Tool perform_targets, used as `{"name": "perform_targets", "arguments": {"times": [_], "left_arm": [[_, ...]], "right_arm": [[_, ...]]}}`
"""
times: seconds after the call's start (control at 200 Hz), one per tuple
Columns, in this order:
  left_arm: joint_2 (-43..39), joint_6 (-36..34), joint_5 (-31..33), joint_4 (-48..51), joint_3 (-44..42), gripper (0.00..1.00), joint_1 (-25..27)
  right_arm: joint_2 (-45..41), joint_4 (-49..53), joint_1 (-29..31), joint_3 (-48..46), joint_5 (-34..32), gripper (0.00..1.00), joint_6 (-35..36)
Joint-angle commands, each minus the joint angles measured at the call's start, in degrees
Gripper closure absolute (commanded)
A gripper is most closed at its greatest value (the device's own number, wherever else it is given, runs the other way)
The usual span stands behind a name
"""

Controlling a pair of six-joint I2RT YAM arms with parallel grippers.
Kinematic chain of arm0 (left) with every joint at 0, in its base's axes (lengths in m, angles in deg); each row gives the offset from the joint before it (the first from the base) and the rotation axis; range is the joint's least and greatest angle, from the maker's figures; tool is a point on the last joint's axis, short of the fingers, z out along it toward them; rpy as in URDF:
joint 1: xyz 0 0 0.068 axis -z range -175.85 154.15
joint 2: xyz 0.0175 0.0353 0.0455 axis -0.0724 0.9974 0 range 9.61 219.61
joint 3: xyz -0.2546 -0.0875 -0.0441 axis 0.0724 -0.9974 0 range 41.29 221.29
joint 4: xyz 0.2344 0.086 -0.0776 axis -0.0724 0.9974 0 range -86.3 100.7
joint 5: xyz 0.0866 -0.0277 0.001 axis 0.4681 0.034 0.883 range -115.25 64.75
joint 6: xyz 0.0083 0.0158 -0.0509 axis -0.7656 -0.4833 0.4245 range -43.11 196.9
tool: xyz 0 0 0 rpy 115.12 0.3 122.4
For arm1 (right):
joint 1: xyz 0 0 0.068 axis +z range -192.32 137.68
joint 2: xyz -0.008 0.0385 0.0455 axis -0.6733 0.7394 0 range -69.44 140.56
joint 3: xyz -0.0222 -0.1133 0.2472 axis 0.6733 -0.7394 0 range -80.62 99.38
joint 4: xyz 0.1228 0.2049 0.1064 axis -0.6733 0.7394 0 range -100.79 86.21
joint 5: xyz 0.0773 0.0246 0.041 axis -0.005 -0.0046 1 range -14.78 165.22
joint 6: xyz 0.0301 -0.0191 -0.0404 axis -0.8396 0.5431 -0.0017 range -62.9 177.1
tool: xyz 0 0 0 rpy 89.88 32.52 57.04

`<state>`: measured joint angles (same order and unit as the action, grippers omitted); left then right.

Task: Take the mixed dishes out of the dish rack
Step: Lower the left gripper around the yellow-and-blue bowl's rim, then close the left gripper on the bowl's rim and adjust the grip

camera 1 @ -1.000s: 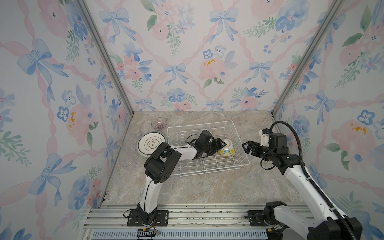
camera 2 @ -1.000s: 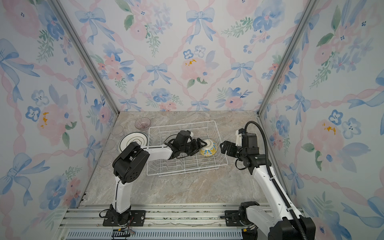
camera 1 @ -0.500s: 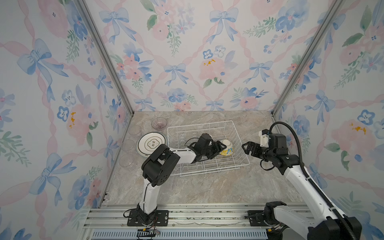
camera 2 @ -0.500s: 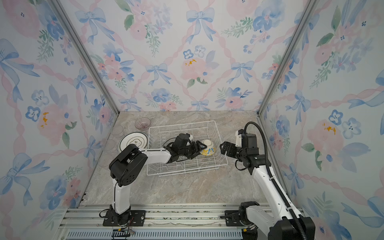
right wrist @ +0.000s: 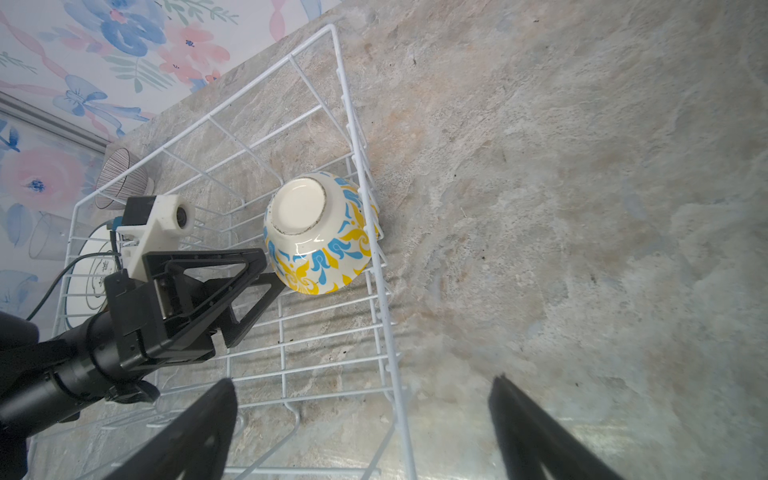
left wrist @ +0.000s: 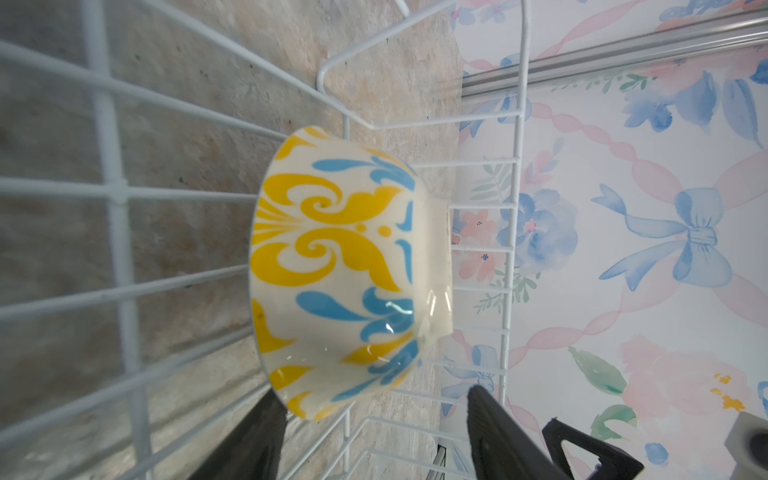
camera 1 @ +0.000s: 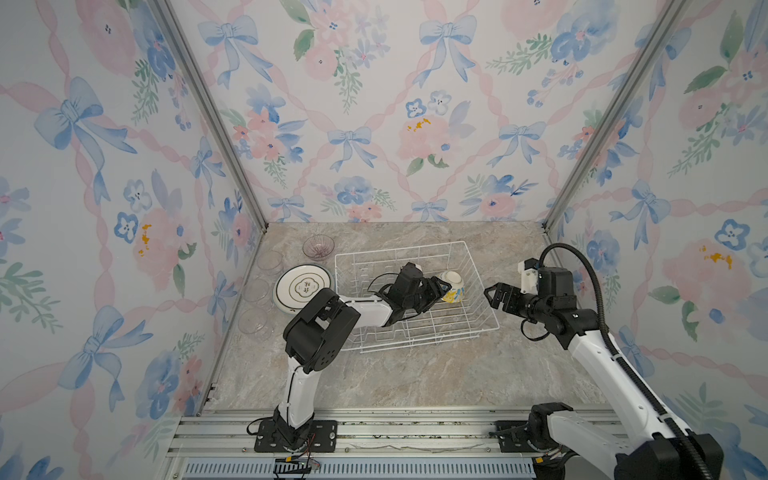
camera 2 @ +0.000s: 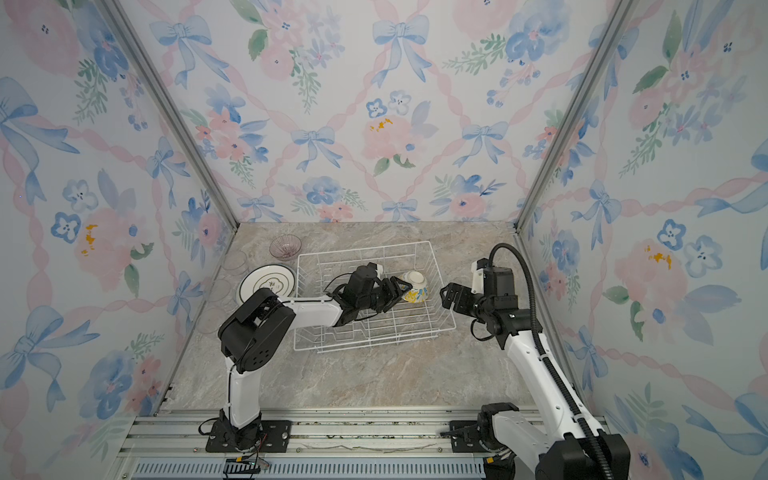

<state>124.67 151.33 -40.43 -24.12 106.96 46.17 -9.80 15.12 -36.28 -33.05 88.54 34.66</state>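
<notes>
Top views: you see one dish rack [camera 1: 415, 299] on the marble table [camera 1: 415, 374], with one yellow-blue bowl [camera 1: 453, 286] left inside, tipped bottom-up against the rack's wall on the side facing your right gripper [camera 1: 494, 294]. Your left gripper [camera 1: 438, 289] is reaching into the rack, jaws spread around the near side of that bowl, not clamped yet as far as you can tell. Your right gripper hangs just outside the rack wall, jaws wide, nothing in them. Behind your left arm, outside the rack: one stack of plates [camera 1: 303, 286] (count in the stack not readable), one striped bowl [camera 1: 318, 246], three clear glasses [camera 1: 254, 321] along the wall.

Same layout in both top views: bowl [camera 2: 415, 286], rack [camera 2: 374, 299], plates [camera 2: 266, 282].

Left wrist: one bowl [left wrist: 345, 266] right ahead of your fingers [left wrist: 490, 432], one finger at the rim, the other past the foot; gap visible on the foot side.

Right wrist: one bowl [right wrist: 320, 232] foot-up, leaning on the rack [right wrist: 365, 208] wall; left gripper [right wrist: 272, 270] tip touches its patterned side. Your own fingers [right wrist: 199, 432] stand apart, empty.
</notes>
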Motion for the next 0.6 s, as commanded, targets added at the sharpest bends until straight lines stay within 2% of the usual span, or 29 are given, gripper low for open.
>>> {"name": "perform_targets", "arguments": {"times": [0.0,0.27,0.42,0.595], "left_arm": [[0.43,-1.13,3.06,-2.09,-0.87,0.31,-0.09],[2.31,-2.31,4.81,-2.26,0.76,0.33,-0.54],[3.89,-2.12,3.62,-7.28,0.91,0.36,-0.80],[3.46,-2.22,5.06,-12.74,-0.98,0.39,-0.71]], "right_arm": [[-0.06,0.45,-0.42,-0.12,0.34,0.03,0.74],[0.84,0.19,-0.48,0.07,0.60,0.03,1.08],[1.65,0.64,-0.61,0.49,0.39,0.03,1.34],[1.55,0.54,-0.61,0.33,0.13,0.03,1.00]]}}
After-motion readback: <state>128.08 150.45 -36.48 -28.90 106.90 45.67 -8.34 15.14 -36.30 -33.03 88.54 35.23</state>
